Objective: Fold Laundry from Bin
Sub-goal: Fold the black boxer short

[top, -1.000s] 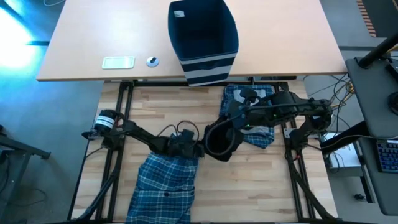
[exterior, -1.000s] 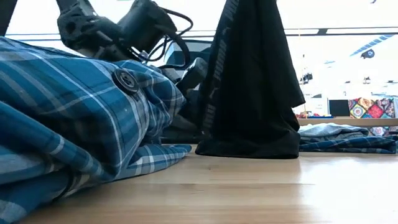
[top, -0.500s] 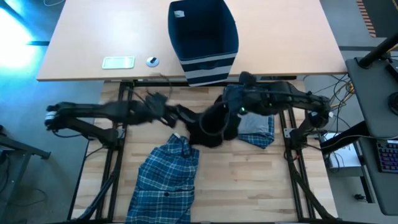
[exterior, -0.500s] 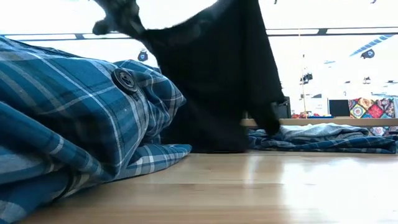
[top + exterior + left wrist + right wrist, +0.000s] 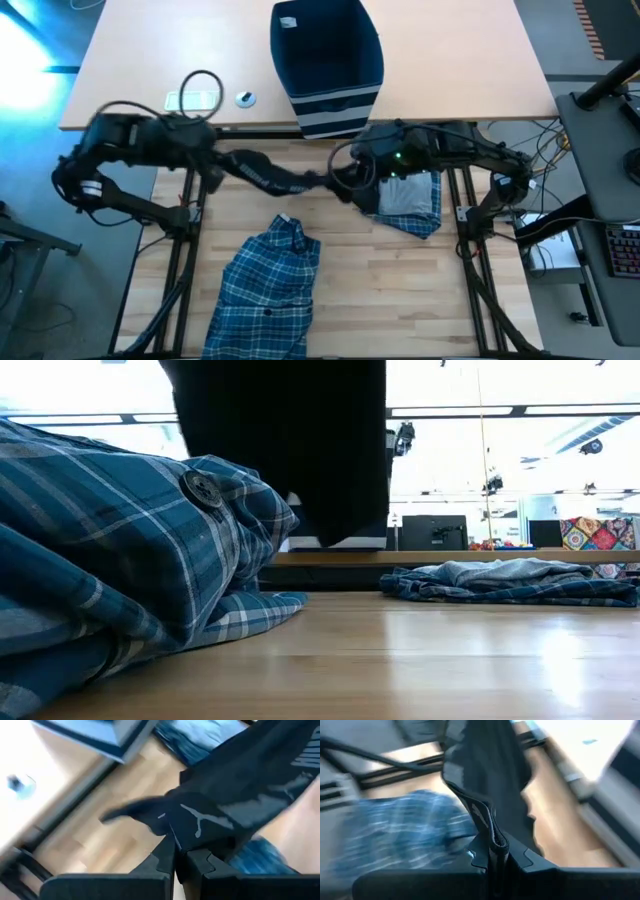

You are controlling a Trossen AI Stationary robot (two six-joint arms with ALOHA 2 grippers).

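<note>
Two dark grippers, left gripper (image 5: pixel 222 163) and right gripper (image 5: pixel 352 172), each clamp an end of the small black garment (image 5: pixel 275 178), stretched taut above the pale wooden table (image 5: pixel 400 290). A white leaping-cat logo (image 5: pixel 196 822) marks its cloth. Blue-and-white plaid clothes (image 5: pixel 265 285) lie below; more plaid-and-grey laundry (image 5: pixel 410 200) sits beside the empty navy striped fabric bin (image 5: pixel 325 65). Bright windows fill the room behind.

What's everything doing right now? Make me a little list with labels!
left hand: shut on the black stretchy cloth piece
right hand: shut on its other end
black cloth piece: pulled long between both hands, off the table
folded blue plaid garment: lying on the wooden table
navy striped fabric bin: standing at the far edge
</note>
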